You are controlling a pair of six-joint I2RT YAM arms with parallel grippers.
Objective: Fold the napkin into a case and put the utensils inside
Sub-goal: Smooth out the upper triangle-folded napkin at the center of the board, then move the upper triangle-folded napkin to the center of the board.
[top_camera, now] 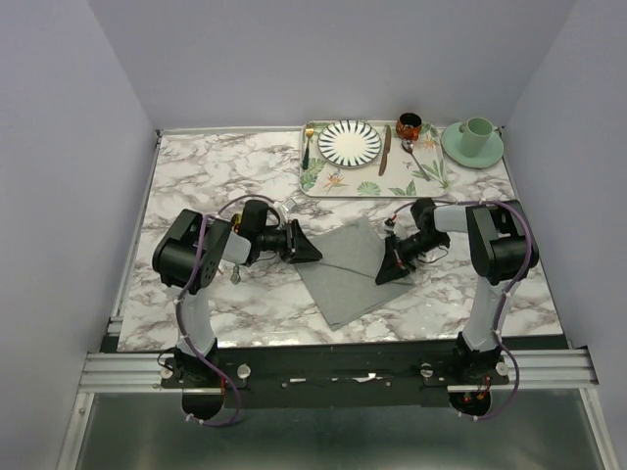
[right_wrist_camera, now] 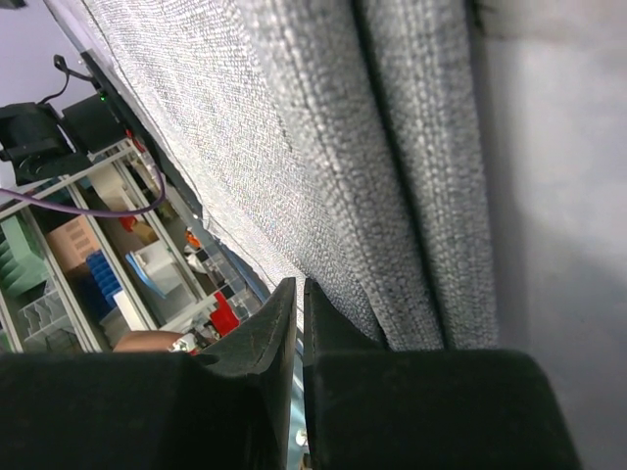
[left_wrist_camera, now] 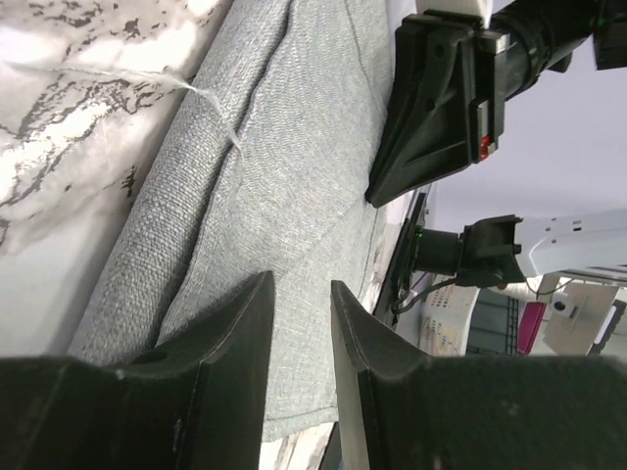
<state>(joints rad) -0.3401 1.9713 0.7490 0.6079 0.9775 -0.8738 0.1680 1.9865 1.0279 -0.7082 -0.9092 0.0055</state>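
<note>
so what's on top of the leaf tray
Striped plate, gold fork left of it, knife and spoon right of it, dark cup at the back edge. Anything under the plate is covered.

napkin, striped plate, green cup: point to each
napkin (top_camera: 348,276), top view, middle of the grey cloth
plate (top_camera: 350,143), top view, its bare centre
cup (top_camera: 479,129), top view, its open top
</note>
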